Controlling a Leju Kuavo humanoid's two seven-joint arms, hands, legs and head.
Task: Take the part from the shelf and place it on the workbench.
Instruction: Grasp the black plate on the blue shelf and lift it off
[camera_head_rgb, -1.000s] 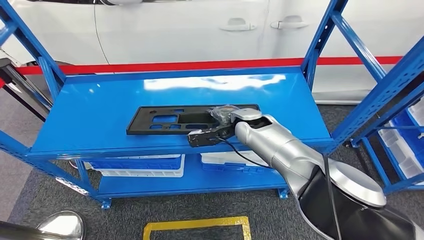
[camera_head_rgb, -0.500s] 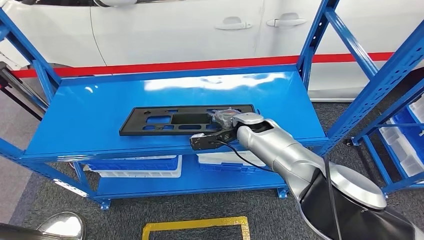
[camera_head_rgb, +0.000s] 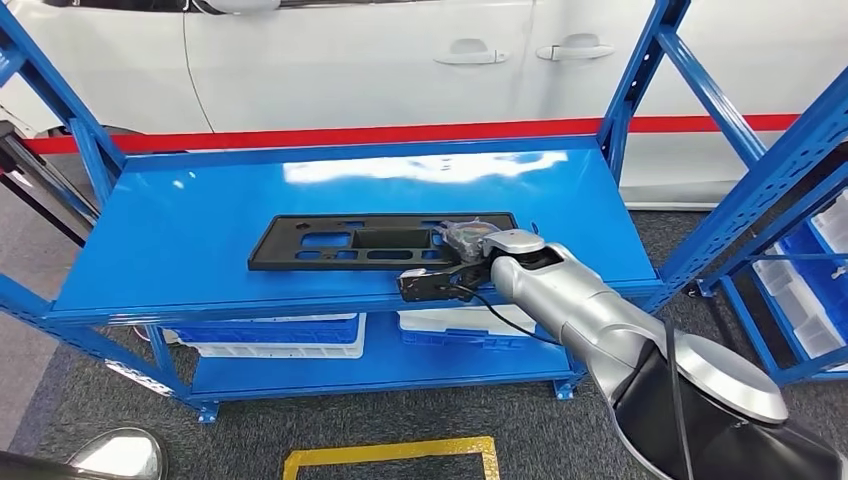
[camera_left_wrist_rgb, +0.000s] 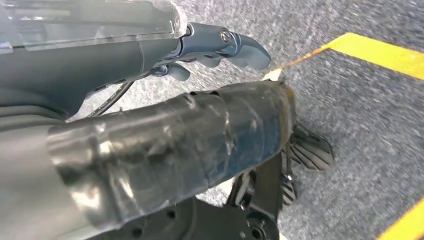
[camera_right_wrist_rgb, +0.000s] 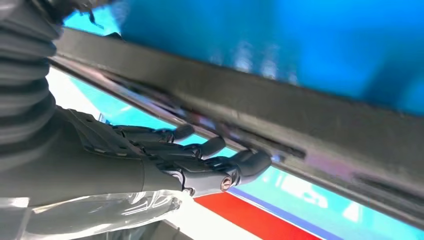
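Part (camera_head_rgb: 370, 241): flat black plastic panel with rectangular cutouts, lying lengthwise on the blue shelf (camera_head_rgb: 200, 215) top. Right hand (camera_head_rgb: 450, 262) at its right end, fingers (camera_right_wrist_rgb: 215, 150) against its edge; firm grip unconfirmed. White car (camera_head_rgb: 400, 60) behind; grey carpet. Left hand (camera_left_wrist_rgb: 220, 45) hangs empty, fingers loosely extended.

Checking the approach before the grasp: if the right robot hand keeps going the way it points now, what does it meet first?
Most likely the black part on the blue shelf: the right robot hand points at its near edge, fingers just above it. Contact itself is unclear.
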